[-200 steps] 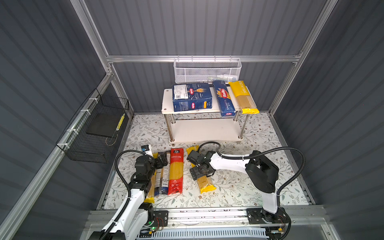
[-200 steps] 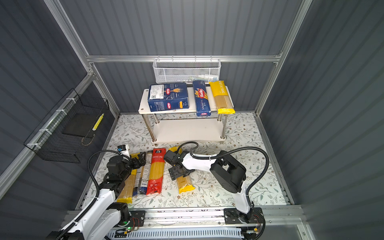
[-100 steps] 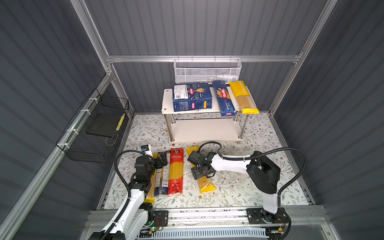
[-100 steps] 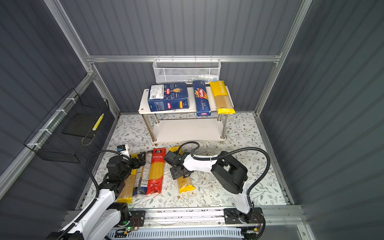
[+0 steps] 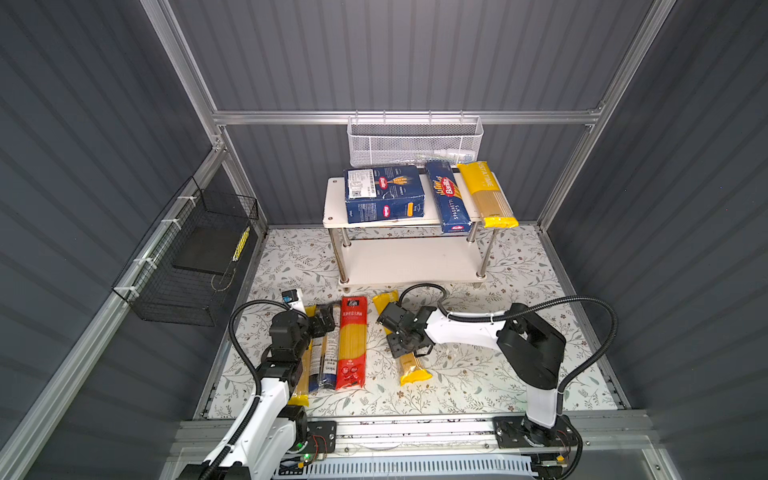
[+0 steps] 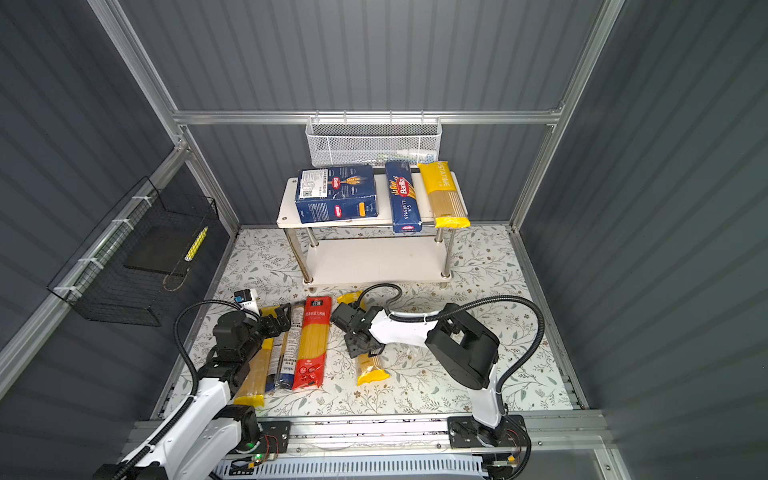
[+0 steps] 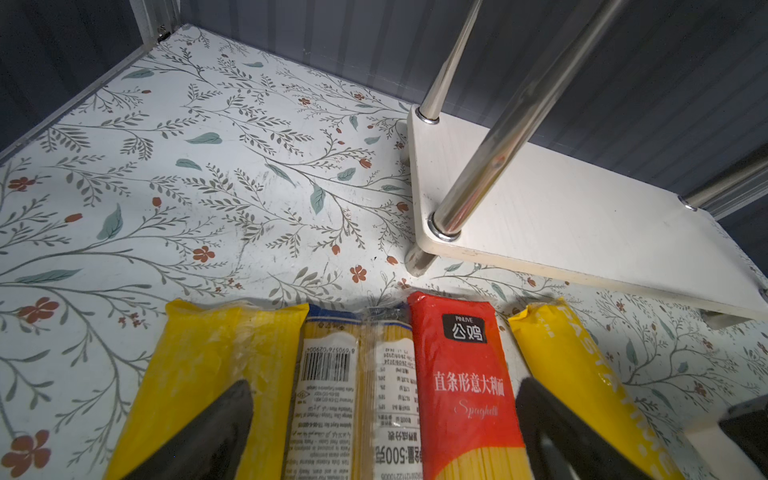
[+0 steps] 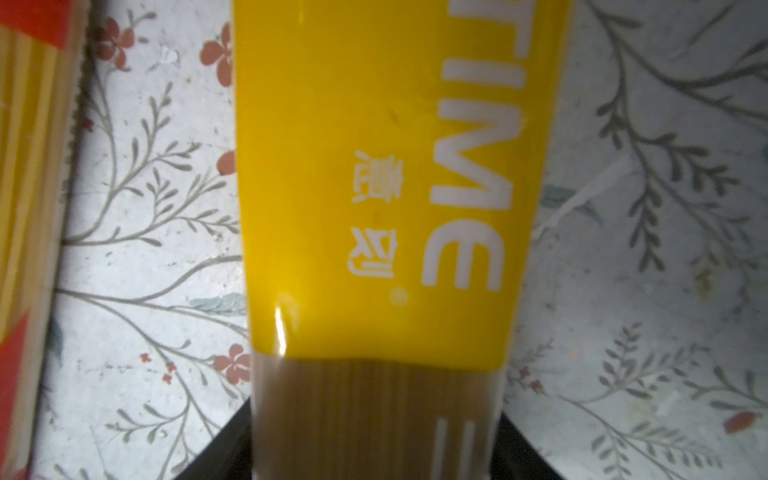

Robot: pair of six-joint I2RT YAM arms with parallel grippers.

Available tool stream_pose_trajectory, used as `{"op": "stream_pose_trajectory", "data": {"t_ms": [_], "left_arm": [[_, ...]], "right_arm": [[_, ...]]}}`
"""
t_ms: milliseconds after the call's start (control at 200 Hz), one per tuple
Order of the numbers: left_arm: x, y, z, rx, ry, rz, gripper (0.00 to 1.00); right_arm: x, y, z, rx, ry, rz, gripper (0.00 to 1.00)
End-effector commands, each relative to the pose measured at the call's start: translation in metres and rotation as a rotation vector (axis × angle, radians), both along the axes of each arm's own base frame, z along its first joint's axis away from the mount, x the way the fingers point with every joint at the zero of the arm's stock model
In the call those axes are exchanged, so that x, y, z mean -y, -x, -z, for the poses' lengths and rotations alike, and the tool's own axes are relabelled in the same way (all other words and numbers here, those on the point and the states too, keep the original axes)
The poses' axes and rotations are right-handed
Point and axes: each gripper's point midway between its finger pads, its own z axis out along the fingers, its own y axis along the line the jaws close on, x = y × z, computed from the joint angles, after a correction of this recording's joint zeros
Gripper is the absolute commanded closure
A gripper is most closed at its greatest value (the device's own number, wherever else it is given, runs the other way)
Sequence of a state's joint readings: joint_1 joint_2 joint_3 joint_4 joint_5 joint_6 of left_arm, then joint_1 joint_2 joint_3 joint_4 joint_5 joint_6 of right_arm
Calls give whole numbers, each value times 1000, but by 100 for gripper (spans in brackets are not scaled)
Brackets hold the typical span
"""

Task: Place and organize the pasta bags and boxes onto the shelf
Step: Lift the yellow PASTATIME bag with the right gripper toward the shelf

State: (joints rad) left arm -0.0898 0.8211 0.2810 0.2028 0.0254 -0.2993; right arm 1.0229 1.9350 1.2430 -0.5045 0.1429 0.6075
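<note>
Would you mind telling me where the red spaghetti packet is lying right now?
In both top views the red spaghetti packet lies on the floral mat, left of centre in front of the shelf, beside the blue-labelled clear packet.

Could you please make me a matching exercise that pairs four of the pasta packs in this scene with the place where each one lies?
Things:
1. wide blue box
2. narrow blue box
3. red packet
4. lone yellow packet

Places:
A. on the flowered mat, under the right end effector
B. left part of the shelf, top board
C. on the mat, beside a blue-labelled packet
D. top board, between a box and a yellow packet

Pairs: 1-B, 2-D, 3-C, 4-A.
</note>
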Motion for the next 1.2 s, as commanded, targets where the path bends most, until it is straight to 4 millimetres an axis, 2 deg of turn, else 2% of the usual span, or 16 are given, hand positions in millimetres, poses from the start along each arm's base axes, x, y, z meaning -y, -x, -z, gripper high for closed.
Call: {"op": "stream_pose_trajectory", "data": {"t_ms": [0,235,410,635,780,930,1195], "left_arm": [[-3,-2,-6,13,-16,-6,0],[-4,-2,-7,14,-18,-13,0],[-4,-2,-7,15,-19,-13,0],[-4,-2,-6,13,-18,-14,0],[-4,-2,-7,13,-17,-12,0],[-4,-2,-6,11,-19,-13,0],[-3,-2,-7,12,-17,-8,0]], "right_arm": [[21,20,27,-90,71,17,38],[14,22,23,-93,13,24,54],[10,19,18,-83,0,28,61],[8,13,-1,-24,-58,40,70],[8,11,-13,15,-110,51,80],[2,8,-23,41,-164,46,81],[9,4,-48,109,-245,79,88]]}}
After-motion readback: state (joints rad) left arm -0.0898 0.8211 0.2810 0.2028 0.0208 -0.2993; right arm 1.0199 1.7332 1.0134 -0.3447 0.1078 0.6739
